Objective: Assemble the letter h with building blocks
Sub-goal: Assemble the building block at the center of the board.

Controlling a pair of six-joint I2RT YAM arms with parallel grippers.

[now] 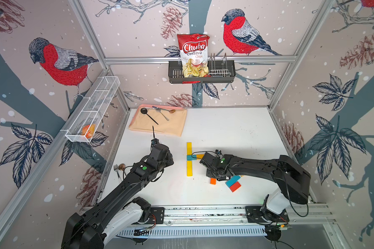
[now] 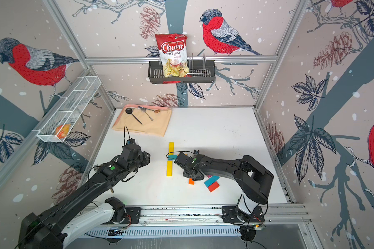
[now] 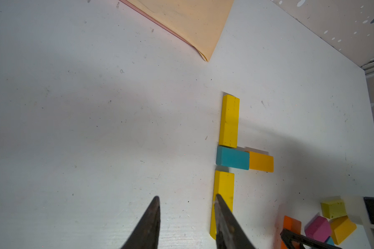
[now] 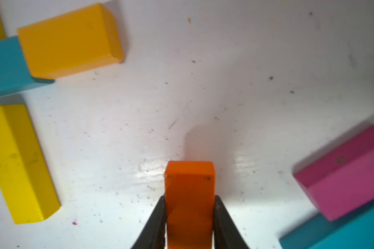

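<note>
Right fingers [image 4: 158,224] clamp the small flat orange painted plank [image 4: 189,194] across its width, near the letter's teal plank [image 4: 4,64] on the white desk [image 4: 225,86]. Probably light, stiff, slick-painted; grip mid-length. Left fingers [image 3: 149,224] stand apart, empty.

Top views overhead, looking down, wrist views close, apparently sharing teal block [image 3: 232,157]

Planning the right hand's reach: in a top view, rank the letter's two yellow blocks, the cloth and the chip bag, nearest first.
1. Near yellow block, left of right hand.
2. Far yellow block, behind it.
3. Cloth, back left.
4. Chip bag, high at back.
</note>
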